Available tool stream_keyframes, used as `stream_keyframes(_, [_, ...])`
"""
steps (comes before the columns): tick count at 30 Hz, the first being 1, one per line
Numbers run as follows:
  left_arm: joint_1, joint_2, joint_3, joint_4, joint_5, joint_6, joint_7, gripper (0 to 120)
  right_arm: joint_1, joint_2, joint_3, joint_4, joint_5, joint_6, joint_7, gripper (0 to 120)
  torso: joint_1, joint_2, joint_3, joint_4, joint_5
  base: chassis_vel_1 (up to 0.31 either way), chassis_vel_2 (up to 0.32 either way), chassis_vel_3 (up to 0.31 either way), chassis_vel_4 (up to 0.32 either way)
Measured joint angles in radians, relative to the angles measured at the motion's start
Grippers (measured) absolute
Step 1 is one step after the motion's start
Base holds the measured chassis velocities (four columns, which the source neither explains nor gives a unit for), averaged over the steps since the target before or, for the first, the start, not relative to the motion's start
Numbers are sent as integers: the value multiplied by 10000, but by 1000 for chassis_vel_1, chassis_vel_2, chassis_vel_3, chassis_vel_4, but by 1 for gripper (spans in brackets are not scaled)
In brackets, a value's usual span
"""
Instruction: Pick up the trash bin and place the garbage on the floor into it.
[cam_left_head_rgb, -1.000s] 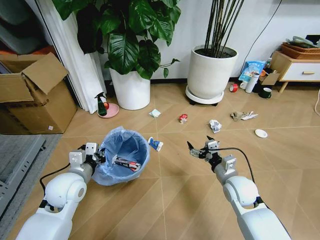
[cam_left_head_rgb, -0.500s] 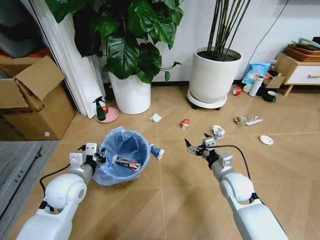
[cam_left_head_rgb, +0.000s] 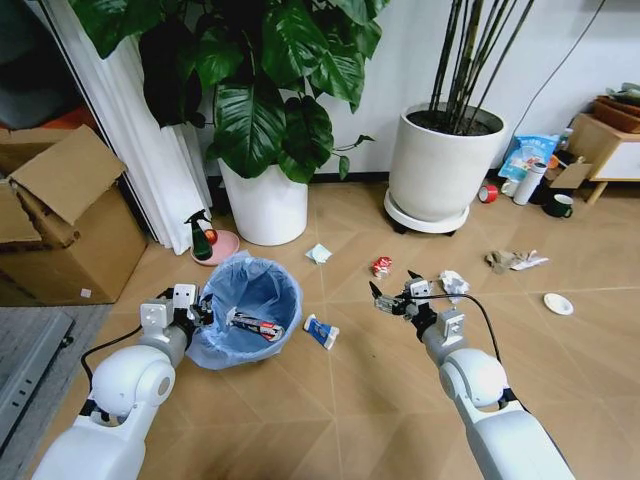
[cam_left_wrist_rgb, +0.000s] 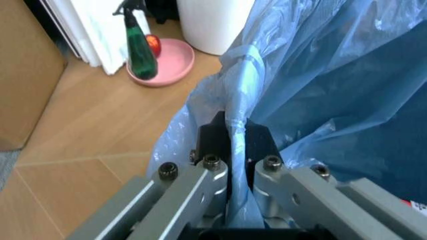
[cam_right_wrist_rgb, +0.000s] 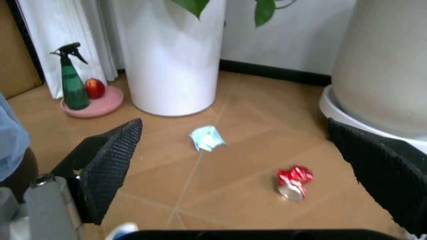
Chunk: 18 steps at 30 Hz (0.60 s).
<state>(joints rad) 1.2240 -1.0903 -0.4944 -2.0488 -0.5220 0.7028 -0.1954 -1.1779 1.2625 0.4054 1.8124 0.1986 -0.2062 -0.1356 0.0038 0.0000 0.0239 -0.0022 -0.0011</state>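
Observation:
The trash bin (cam_left_head_rgb: 247, 312), lined with a crinkly blue bag, is at my left front. My left gripper (cam_left_head_rgb: 196, 310) is shut on its rim; the left wrist view shows the fingers (cam_left_wrist_rgb: 212, 150) pinching the bag's fold (cam_left_wrist_rgb: 241, 90). A black-white wrapper (cam_left_head_rgb: 256, 325) lies inside. My right gripper (cam_left_head_rgb: 393, 288) hovers open over the floor (cam_left_head_rgb: 350, 400), close to a crushed red can (cam_left_head_rgb: 381, 266) (cam_right_wrist_rgb: 292, 183). More garbage lies around: a blue-white wrapper (cam_left_head_rgb: 322, 331), pale crumpled paper (cam_left_head_rgb: 319, 253) (cam_right_wrist_rgb: 207, 138), white paper (cam_left_head_rgb: 455, 282), brown paper (cam_left_head_rgb: 515, 260) and a white disc (cam_left_head_rgb: 558, 303).
Two large white plant pots (cam_left_head_rgb: 263, 203) (cam_left_head_rgb: 441, 168) stand along the wall. A green spray bottle (cam_left_head_rgb: 201, 236) sits on a pink dish. A cardboard box (cam_left_head_rgb: 60, 225) is at the left. A red tape roll (cam_left_head_rgb: 488, 193) and a mug (cam_left_head_rgb: 557, 205) sit by the cabinet.
The whole head view has shifted as the robot moved forward and left with the bin. The pots and litter now sit nearer, and the red can is closer to the right gripper.

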Motion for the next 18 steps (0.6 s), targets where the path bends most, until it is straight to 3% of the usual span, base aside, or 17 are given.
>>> stream_keyframes(12, [-5, -18, -10, 3, -23, -5, 23, 0, -145, -27, -151, -222, -87, -120, -392, 100, 2, 0, 1, -3, 3, -104, 254, 109, -244])
stream_keyframes(18, [11, 12, -54, 28, -47, -1, 38, 0, -139, -266, -498, -1296, -119, 90, -980, 100, 4, -1, 3, 1, 2, -80, 144, 57, -99])
